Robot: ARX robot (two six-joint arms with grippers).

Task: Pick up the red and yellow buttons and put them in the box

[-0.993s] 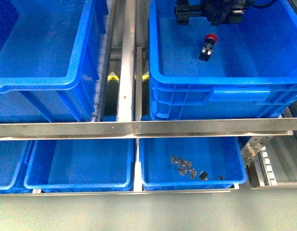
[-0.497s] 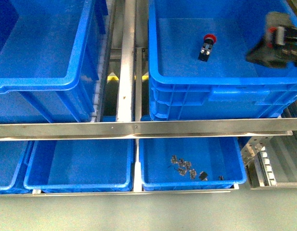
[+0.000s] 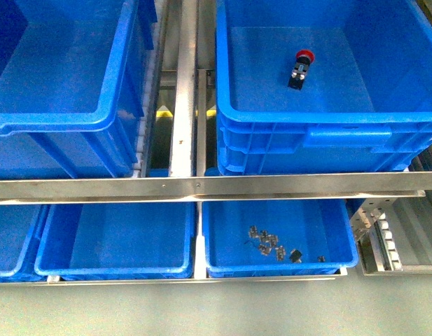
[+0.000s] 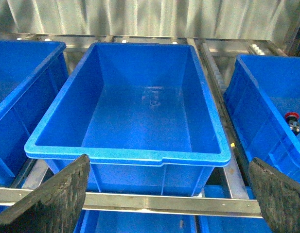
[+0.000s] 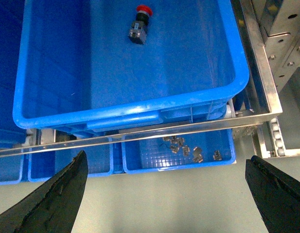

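1. button (image 3: pixel 300 68), red, lies on its side on the floor of the right box (image 3: pixel 328 115); no yellow one shows.
2. both pincers gape wide and hold nothing: left gripper (image 4: pixel 168 160) faces an empty crate (image 4: pixel 125 155), right gripper (image 5: pixel 167 156) hangs outside the box's near rim.
3. risk: on a low reach in, spread fingers could catch that rim or the rail (image 3: pixel 201 185).
4. front view shows neither arm; only the left wrist view shows the crate's whole bare floor.
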